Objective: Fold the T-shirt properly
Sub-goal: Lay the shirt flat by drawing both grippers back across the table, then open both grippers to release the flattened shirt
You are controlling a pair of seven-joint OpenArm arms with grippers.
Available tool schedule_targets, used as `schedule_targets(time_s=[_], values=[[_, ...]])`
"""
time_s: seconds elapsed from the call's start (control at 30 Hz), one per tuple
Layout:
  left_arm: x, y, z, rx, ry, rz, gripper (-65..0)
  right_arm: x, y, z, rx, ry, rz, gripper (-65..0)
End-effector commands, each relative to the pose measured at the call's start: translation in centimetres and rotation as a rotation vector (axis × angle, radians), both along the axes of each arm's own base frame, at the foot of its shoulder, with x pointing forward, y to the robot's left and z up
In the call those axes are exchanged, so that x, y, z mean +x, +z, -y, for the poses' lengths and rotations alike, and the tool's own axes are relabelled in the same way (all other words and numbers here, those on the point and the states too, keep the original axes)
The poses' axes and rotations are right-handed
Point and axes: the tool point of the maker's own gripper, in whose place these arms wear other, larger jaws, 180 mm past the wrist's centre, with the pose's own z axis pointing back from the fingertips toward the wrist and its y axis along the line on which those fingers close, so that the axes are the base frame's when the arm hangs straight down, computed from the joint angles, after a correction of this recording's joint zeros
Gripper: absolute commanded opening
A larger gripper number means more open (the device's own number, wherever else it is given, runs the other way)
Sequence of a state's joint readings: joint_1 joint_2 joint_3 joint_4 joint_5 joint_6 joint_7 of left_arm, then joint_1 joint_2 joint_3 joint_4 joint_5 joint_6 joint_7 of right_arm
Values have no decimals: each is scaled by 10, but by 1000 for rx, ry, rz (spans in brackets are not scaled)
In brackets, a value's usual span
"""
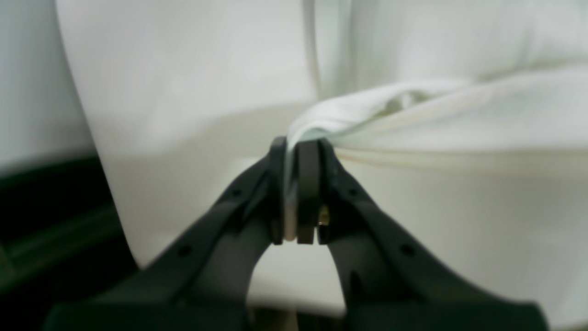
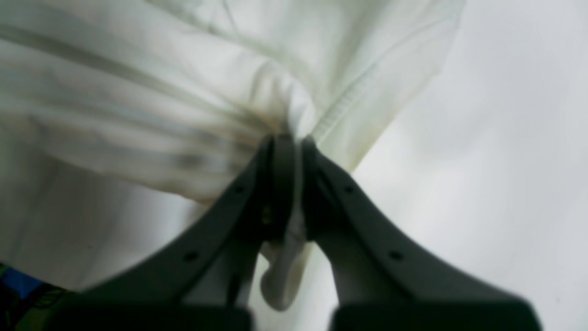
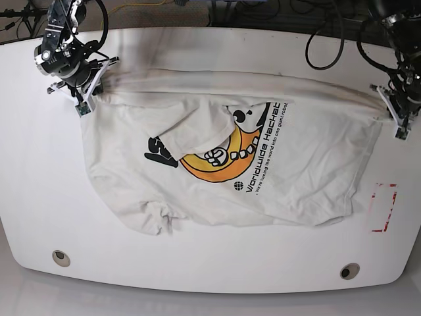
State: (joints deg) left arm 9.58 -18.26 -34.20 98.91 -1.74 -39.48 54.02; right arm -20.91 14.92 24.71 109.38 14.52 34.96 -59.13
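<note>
1. Gripping the T-shirt (image 3: 296, 164), both grippers are clenched on cloth at its far edge, which is stretched between them.
2. Left gripper (image 1: 296, 151), at the right of the base view, pinches a bunched fold of fabric between closed jaws.
3. Right gripper (image 2: 291, 142), at the far left of the base view, pinches a gathered hem; a bit of cloth pokes out below the jaws.
4. T-shirt lies spread on the white table (image 3: 197, 276), print up, orange graphic (image 3: 220, 164) and black text near the middle.
5. One sleeve is folded over the graphic; near-left corner is crumpled.
6. Red-marked rectangle (image 3: 383, 207) on the table, right of the shirt, apart from it.
</note>
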Motion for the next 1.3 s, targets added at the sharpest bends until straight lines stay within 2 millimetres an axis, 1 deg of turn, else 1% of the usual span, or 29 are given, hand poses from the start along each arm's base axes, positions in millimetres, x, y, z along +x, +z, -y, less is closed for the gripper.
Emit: schedule_targets(time_s=[0.0, 0.13, 0.3, 0.47, 0.7, 0.97, 1.03, 1.17, 1.27], values=[[18, 23, -8, 37, -2, 68, -646, 2, 6, 5, -19, 3, 19, -650], [28, 32, -8, 39, -2, 100, -646, 0, 5, 5, -19, 3, 14, -650], [41, 36, -5, 52, -38, 98, -643, -2, 2, 1, -7, -3, 9, -650], [48, 24, 0, 31, -60, 66, -644, -6, -5, 1, 4, -12, -11, -650], [56, 16, -4, -4, -37, 53, -642, -12, -16, 3, 17, -27, -48, -650], [59, 0, -8, -52, -8, 23, -640, -14, -19, 4, 19, -31, -57, -650], [62, 0, -8, -60, -5, 24, -642, -14, -19, 4, 19, -31, -57, -650], [72, -3, 0, -70, -28, 17, -644, -14, -19, 4, 19, -31, -57, -650], [76, -3, 1, -75, -32, 19, -644, -14, -19, 4, 19, -31, -57, -650]])
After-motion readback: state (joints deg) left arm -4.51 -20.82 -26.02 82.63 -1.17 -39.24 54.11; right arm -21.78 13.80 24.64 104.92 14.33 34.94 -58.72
